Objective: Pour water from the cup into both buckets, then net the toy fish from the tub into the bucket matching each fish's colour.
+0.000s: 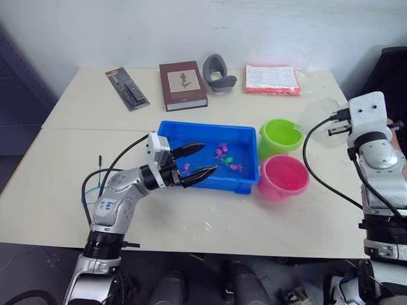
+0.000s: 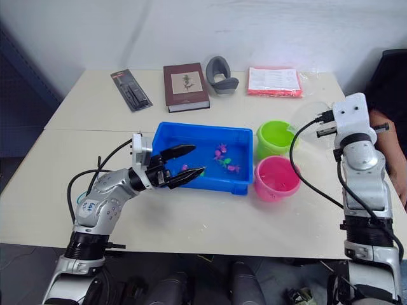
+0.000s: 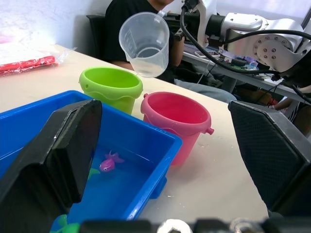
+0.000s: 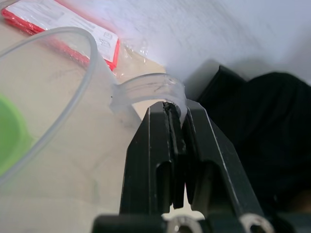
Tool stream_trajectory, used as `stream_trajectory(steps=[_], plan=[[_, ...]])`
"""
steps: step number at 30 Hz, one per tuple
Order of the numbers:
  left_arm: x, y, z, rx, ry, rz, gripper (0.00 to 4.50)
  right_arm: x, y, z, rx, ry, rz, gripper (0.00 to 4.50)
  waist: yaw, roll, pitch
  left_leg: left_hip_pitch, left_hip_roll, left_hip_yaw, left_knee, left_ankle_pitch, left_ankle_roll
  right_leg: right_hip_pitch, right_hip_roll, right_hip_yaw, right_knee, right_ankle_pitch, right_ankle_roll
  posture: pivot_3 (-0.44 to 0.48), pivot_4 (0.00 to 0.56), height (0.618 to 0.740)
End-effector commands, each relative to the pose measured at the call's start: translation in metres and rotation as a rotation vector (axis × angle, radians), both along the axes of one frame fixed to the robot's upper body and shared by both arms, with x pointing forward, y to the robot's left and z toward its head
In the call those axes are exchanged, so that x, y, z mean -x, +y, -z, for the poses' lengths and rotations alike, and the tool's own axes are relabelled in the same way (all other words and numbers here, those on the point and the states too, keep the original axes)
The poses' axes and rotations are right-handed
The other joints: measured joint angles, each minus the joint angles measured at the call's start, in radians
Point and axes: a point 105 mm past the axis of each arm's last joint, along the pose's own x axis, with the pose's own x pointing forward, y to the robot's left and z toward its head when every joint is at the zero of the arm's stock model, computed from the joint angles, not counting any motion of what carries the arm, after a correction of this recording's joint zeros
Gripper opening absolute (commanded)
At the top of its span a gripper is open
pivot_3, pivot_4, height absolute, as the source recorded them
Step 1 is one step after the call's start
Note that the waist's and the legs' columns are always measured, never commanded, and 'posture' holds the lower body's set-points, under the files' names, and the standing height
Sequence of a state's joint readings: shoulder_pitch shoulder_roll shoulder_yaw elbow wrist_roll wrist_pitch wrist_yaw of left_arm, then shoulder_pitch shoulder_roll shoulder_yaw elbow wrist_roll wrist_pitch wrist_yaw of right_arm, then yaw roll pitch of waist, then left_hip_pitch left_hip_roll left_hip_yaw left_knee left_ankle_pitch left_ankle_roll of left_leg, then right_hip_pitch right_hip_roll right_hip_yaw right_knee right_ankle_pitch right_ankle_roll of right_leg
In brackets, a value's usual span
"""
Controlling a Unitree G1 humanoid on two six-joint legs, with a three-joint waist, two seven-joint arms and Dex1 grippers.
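**Cup held tilted by the buckets, left gripper spread over the tub**

Nearest the robot, the net [image 1: 93, 189] lies flat on the table [image 1: 210, 222], just left of the left arm's elbow, its thin stick pointing away toward the far side.

The left gripper [image 1: 198, 161] hovers over the near left part of the blue tub [image 1: 245, 135], its two black fingers spread wide apart with nothing between them. One fingertip reaches over the water, the other sits above the tub's near rim.

In the tub, several small toy fish [image 1: 224, 155] float in a loose cluster toward the right half, mostly pink with a green one among them; one more pink fish [image 1: 186, 168] lies close under the left fingers.

Just right of the tub stand the two buckets, touching or nearly so: the pink bucket [image 1: 283, 177] nearer, the green bucket [image 1: 280, 137] behind it.

The right gripper [image 4: 176, 112] is clamped tight on the handle of the clear cup [image 3: 145, 43], which it holds in the air, tilted only slightly, right of and above the green bucket. A little water lies in the cup.

Along the table's far edge sit a black flat pack [image 1: 127, 88], a brown book [image 1: 182, 84], a grey curved holder [image 1: 218, 72] and a red-edged packet of papers [image 1: 271, 79]. A person in a dark top [image 3: 131, 24] sits beyond the table's right end.
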State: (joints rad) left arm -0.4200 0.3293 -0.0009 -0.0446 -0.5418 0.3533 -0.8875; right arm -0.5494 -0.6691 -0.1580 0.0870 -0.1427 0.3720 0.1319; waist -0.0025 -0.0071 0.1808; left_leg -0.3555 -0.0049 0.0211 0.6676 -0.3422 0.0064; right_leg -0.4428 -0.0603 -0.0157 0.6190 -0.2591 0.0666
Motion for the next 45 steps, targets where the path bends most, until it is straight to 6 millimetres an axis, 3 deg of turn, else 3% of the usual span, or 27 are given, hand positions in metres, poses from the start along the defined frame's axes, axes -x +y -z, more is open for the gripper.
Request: stream_trajectory(steps=[1, 15, 28, 35, 40, 45], plan=[[0.004, 0.001, -0.004, -0.011, -0.033, 0.008, 4.50, 0.001, 0.008, -0.030, 0.212, -0.092, -0.004, 0.04, 0.000, 0.000, 0.000, -0.001, 0.000, 0.001, 0.000, 0.000, 0.000, -0.001, 0.000, 0.000, 0.001, 0.000, 0.000, 0.000, 0.150, 0.740], [-0.004, 0.000, -0.003, -0.017, -0.073, -0.059, 4.50, -0.007, 0.026, -0.036, 0.619, -0.117, -0.024, 0.04, -0.001, 0.000, 0.000, 0.000, 0.000, 0.002, 0.000, 0.001, 0.001, -0.001, 0.000, 0.002, 0.000, 0.000, 0.000, 0.000, 0.150, 0.740], [-0.006, -0.006, -0.008, -0.005, -0.096, -0.033, 4.50, -0.007, 0.043, -0.040, 0.707, -0.250, -0.039, 0.04, -0.001, 0.000, 0.000, 0.000, -0.001, 0.003, 0.000, 0.001, 0.000, -0.001, 0.000, 0.002, 0.000, 0.000, 0.000, 0.000, 0.150, 0.740], [-0.007, -0.006, -0.008, -0.006, -0.104, -0.036, 4.50, -0.007, 0.034, -0.035, 0.531, -0.202, -0.052, 0.04, -0.001, 0.000, 0.000, 0.000, 0.000, 0.003, 0.000, 0.001, 0.000, -0.001, 0.000, 0.003, 0.001, 0.000, 0.001, 0.000, 0.150, 0.740], [-0.006, -0.004, -0.009, -0.009, -0.103, -0.030, 4.50, 0.003, 0.023, -0.032, 0.180, -0.215, -0.069, 0.04, 0.001, 0.000, 0.000, 0.000, 0.000, 0.003, 0.000, 0.001, 0.000, -0.001, 0.000, 0.003, 0.001, 0.001, 0.001, 0.000, 0.150, 0.740], [-0.005, -0.002, -0.009, -0.015, -0.104, -0.020, 4.50, 0.029, -0.017, -0.018, -0.329, -0.252, 0.020, 0.04, 0.003, 0.000, 0.000, 0.000, 0.000, 0.003, 0.000, 0.001, 0.001, -0.001, 0.000, 0.002, 0.001, 0.001, 0.001, 0.000, 0.150, 0.740]])
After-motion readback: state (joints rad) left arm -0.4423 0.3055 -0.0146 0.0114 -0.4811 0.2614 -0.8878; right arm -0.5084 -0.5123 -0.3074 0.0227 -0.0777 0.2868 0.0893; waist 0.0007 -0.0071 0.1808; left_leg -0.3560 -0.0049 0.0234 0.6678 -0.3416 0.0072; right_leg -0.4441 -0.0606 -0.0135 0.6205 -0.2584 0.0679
